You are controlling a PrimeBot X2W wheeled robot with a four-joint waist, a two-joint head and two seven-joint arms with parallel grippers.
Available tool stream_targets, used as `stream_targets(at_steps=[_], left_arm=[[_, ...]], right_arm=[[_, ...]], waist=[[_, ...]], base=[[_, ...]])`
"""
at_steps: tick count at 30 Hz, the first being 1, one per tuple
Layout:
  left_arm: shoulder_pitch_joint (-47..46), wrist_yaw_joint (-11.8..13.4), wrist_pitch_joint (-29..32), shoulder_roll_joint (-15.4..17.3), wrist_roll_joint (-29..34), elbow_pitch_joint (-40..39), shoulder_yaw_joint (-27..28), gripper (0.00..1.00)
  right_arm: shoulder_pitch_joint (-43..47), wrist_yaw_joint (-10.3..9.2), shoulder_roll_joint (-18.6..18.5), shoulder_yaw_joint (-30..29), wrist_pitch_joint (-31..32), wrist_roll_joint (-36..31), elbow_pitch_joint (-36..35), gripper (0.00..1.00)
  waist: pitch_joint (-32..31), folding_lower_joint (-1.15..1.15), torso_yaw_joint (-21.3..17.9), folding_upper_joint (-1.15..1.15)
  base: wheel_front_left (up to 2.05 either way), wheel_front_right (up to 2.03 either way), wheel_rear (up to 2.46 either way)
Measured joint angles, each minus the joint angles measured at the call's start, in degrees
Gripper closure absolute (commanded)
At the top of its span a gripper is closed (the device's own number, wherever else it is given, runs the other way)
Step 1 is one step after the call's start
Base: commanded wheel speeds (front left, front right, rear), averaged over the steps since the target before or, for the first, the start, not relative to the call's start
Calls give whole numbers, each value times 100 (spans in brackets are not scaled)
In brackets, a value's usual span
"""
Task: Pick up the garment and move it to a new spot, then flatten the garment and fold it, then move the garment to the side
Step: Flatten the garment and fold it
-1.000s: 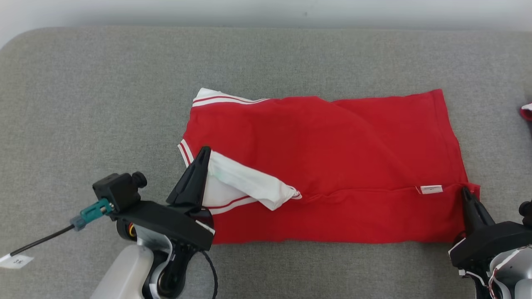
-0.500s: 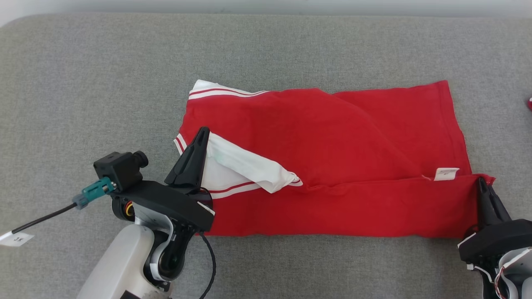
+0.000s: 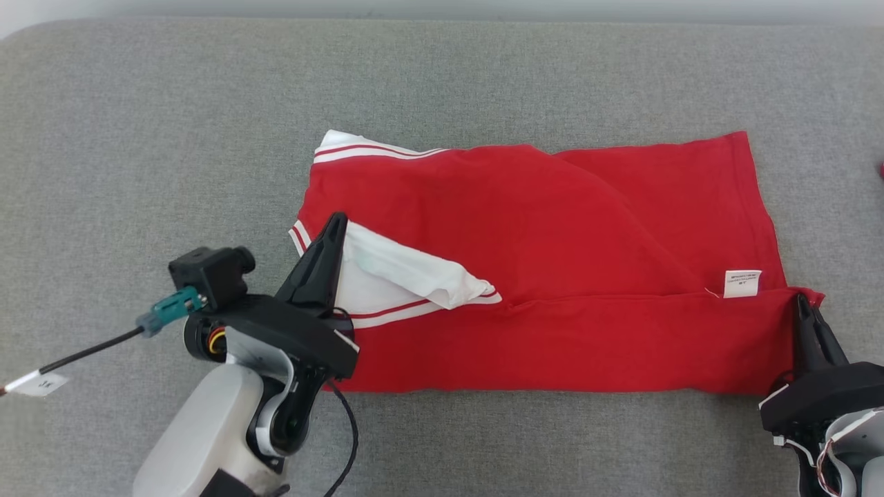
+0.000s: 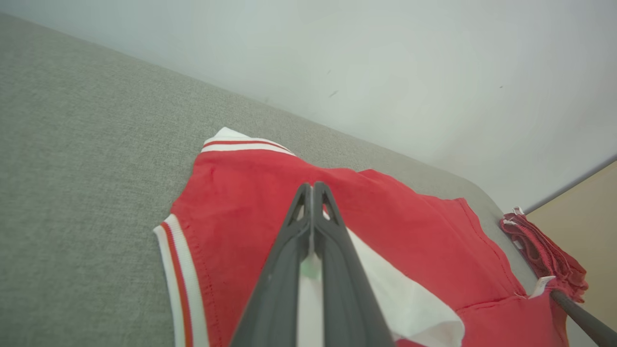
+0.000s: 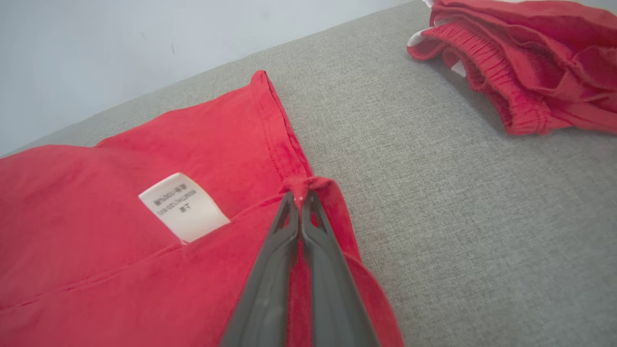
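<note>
The red garment [image 3: 545,228], with white striped trim, lies partly folded on the grey padded surface [image 3: 173,138]. My left gripper [image 3: 337,219] is shut on a white flap at the garment's left end; white cloth shows between the fingers in the left wrist view [image 4: 312,185]. My right gripper [image 3: 802,300] is shut on the red corner at the garment's lower right, where the cloth bunches around the tips [image 5: 300,195]. A white care label [image 3: 742,283] lies just left of that corner [image 5: 183,206]. The near strip of the garment is folded over along its length.
A second red cloth pile [image 5: 520,58] lies to the right, off the garment's right edge [image 4: 544,255]. A pale wall runs behind the surface's far edge. A cable with a white tag [image 3: 38,383] trails left from my left wrist.
The camera has tilted, shifting the whole picture. My right gripper has drawn its corner a little to the right, stretching the near fold. Both grips hold as before.
</note>
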Motion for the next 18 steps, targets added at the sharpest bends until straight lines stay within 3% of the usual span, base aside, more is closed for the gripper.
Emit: stream_targets(at_steps=[3, 4, 5, 12, 18], left_arm=[[-272, 32, -52, -55, 154, 357, -99, 100], [-340, 42, -53, -63, 229, 464, -151, 54], [-402, 89, -55, -70, 334, 583, -191, 0], [-706, 397, -290, -27, 925, 1382, -485, 0], [-634, 677, -328, 191, 1289, 1545, -689, 0]], right_arm=[[-59, 0, 12, -100, 25, -57, 155, 100], [-100, 0, 15, -134, 16, -57, 197, 0], [-126, 0, 14, -131, 0, -58, 224, 0], [-205, 0, 21, -102, -54, 52, 334, 0], [-51, 0, 20, -188, 322, 183, 130, 0]], waist=[[-13, 0, 19, 0], [-21, 0, 19, 0], [-33, 0, 17, 0], [-203, 0, -16, 0], [-423, 0, -25, 0]], base=[[0, 0, 0], [0, 0, 0], [0, 0, 0], [0, 0, 0], [0, 0, 0]])
